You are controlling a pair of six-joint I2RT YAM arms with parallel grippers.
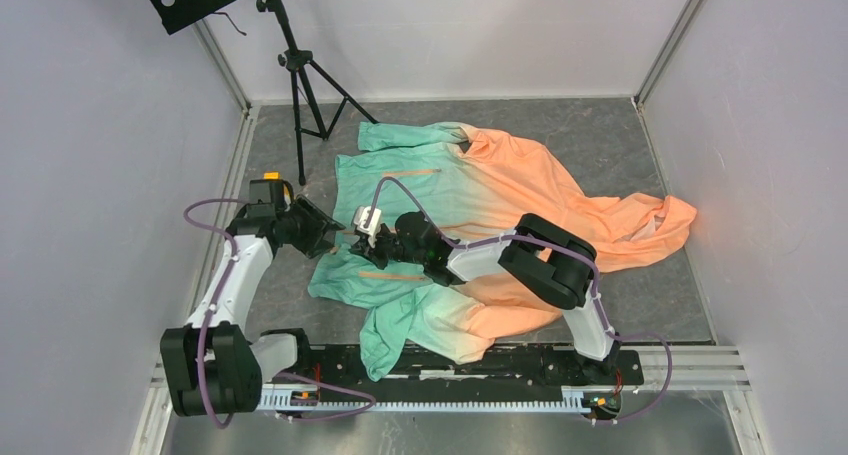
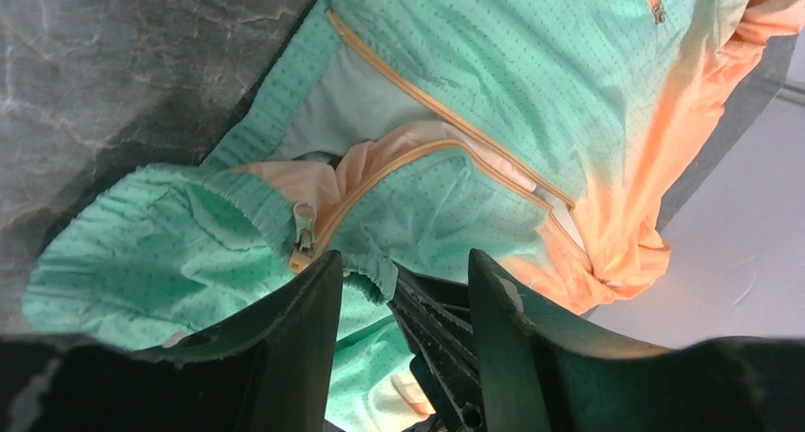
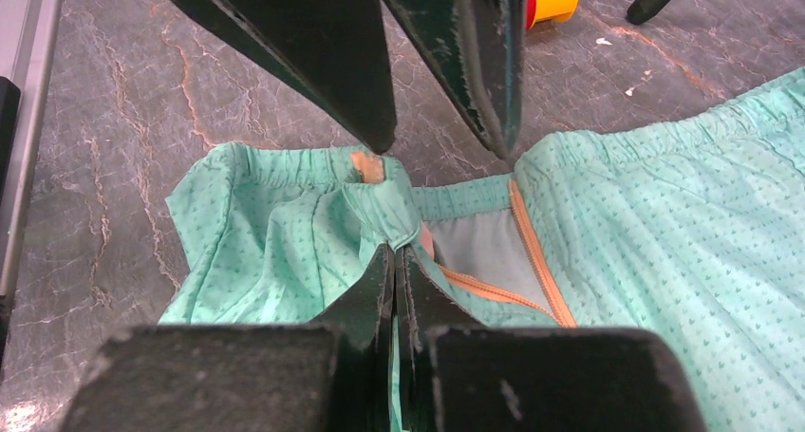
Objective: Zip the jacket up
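Overhead, a mint-to-peach jacket [image 1: 500, 190] lies open and rumpled on the grey bench [image 1: 600, 135], and both of my arms meet at its green hem. My right end effector [image 3: 394, 261] is pressed together on a fold of that hem. It is clamped on the jacket just beside the bottom end of the orange zipper [image 2: 427, 119]. My left end effector [image 2: 406, 271] faces it from the opposite side with its fingers [image 2: 294, 337] apart, gripping nothing. The pinched fold sits in the gap between them.

As I judge it, the task is barely begun. The two zipper tracks run away from the left end effector in a spread V with pale lining showing between them, so no teeth are joined. The slider [image 2: 304, 225] rests at the very bottom of one track, just ahead of one left fingertip, with its pull hanging down. A small orange tab [image 3: 365, 166] pokes up from the hem just beyond my right fingertips. It may be the end pin of the other track, but I cannot be sure from this angle.

By my reckoning, nearly everything is left. The two bottom ends must be brought together and the pin seated in the slider. Then the slider must be drawn the whole length of the track toward the peach end, well away from both end effectors.
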